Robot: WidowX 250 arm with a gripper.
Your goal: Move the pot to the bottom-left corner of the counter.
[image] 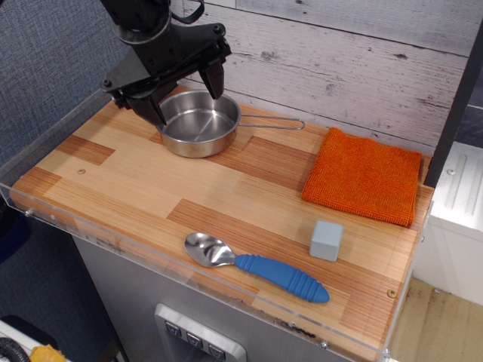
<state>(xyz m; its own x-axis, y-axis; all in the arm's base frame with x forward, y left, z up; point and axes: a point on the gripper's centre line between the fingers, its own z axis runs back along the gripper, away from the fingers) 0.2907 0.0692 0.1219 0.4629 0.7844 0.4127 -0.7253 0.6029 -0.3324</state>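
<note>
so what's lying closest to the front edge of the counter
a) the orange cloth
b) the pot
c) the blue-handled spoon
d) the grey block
c: the blue-handled spoon lies along the front edge of the counter, with the grey block a little behind it, while the orange cloth and pot sit near the back wall.

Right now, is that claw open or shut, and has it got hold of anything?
Claw: open, its fingers spread over the pot, gripping nothing yet.
</note>
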